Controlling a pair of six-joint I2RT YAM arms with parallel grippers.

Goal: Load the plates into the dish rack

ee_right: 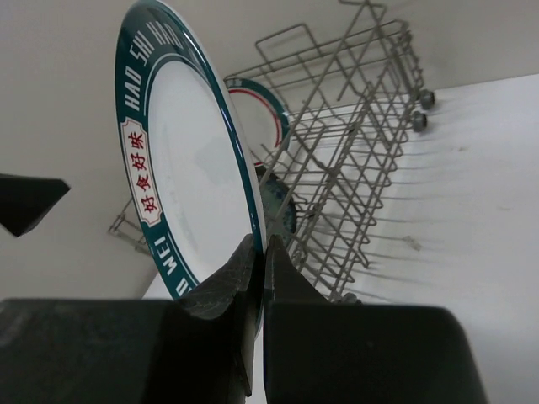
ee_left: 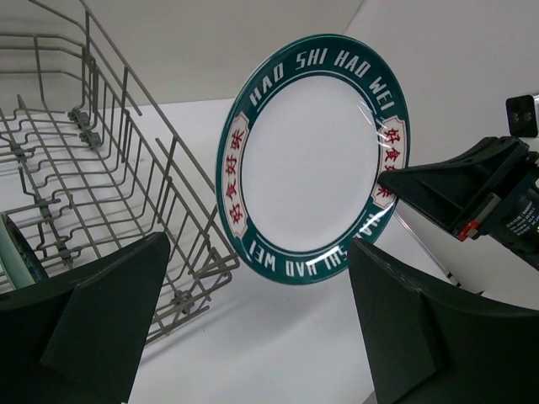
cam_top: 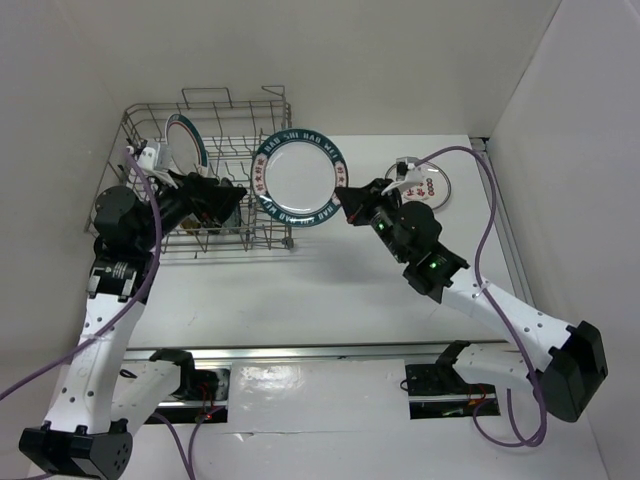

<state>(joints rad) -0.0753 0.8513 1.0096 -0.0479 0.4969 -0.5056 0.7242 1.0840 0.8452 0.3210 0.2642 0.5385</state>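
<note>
Between our right jaws, which are pressed together on its rim, sits one white plate with a dark green lettered rim (cam_top: pixel 298 177). It is held nearly flat, lifted off the desk (cam_top: pixel 330 290), and its face is turned up. Those are spread wide, and the plate hangs ahead of their dark fingers (ee_left: pixel 101 328) without touching either one.

Beyond our left jaws stands the one dish rack (cam_top: pixel 228 150). The held plate's far edge overlaps the rack's right wall in the overhead view. From the left wrist, the plate is just beside that wall's upright wires, and we cannot tell whether they touch.

We count three plates from above:
- the held one
- a second green-rimmed plate (cam_top: pixel 185 143), upright among the tines at the rack's far left corner, past our left jaws
- a white plate with red marks (cam_top: pixel 432 185), flat on the desk just behind our right jaws

The right wrist view adds a dark patterned plate (ee_right: pixel 278 202), low in the rack behind the held one and mostly hidden.

Rows of bare tines run between the racked plate and the rack's right wall. On the near side of both jaws, toward the arm bases, the desk lies open. White walls close in beyond the rack and along the desk's right edge.
</note>
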